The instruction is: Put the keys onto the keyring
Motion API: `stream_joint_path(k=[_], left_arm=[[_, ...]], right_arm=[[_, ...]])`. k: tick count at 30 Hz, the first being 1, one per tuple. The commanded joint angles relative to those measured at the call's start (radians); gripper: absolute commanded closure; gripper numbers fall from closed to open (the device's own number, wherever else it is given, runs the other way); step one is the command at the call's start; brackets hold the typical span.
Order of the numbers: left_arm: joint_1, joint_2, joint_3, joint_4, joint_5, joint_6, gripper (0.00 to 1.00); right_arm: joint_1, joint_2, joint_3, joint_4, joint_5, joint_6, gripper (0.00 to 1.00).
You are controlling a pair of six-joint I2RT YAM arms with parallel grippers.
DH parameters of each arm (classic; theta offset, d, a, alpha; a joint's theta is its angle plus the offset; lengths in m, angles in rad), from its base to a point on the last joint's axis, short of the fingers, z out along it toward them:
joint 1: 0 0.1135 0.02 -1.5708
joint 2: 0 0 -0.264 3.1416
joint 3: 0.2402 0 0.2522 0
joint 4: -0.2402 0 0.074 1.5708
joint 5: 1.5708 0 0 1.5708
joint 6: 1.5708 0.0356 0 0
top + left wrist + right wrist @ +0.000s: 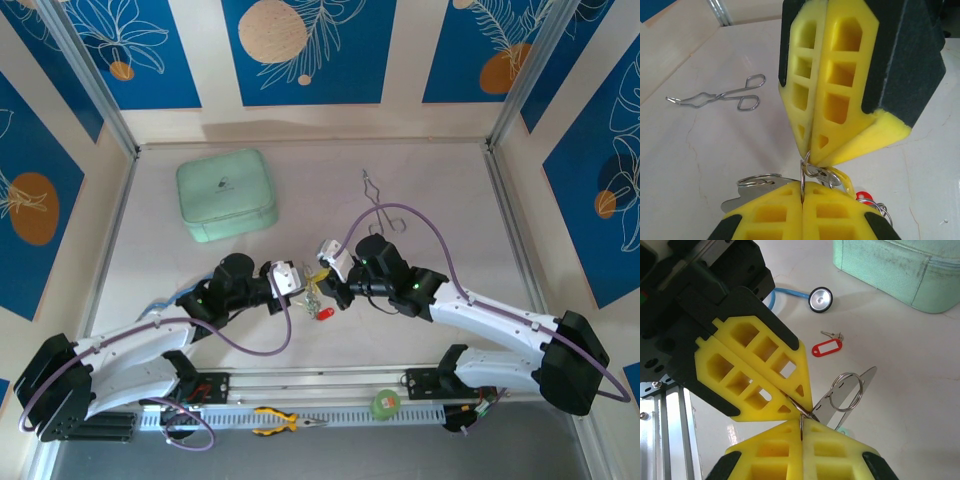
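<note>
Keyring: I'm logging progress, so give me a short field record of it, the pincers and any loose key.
left pincer: shut on a thin ring
right pincer: shut on the same thin ring, tips meeting the left's
keyring: flat plate beside the tips, a split ring through it
key: red tag, lying on the table, apart from both pincers

- Place type: a robotics laboratory test cell.
- A white-and-black jointed left robot arm and a matching right robot arm are bolted to a slotted aluminium rail at the near table edge.
- Exposed purple cables loop from the arms.
- Silver aluminium frame posts and blue leaf-printed wall panels enclose the pale beige tabletop.
</note>
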Motion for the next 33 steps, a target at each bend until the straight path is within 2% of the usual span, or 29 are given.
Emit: stream_joint_path(k=[1,11,22,28,33], left_arm=[[-0.009,0.005,0.025,-0.001,0.038,0.006,1.00],[-0.010,0.002,0.029,-0.013,0.051,0.010,1.00],[-0.010,-0.016,0.022,0.013,0.066,0.007,1.00],[-0.010,-0.022,0.012,0.023,0.047,0.015,1.00],[-0.011,-0.028,0.009,0.032,-0.002,0.036,1.00]], right_arm=[[0.006,0.002,0.001,0.023,-0.003,-0.011,1.00],[0.004,0.006,-0.005,0.034,0.026,-0.003,1.00],[-0.030,0.052,0.028,-0.040,0.102,0.064,1.00],[-0.054,0.045,0.031,-0.059,0.085,0.110,1.00],[-0.068,0.037,0.025,-0.051,0.023,0.137,1.00]])
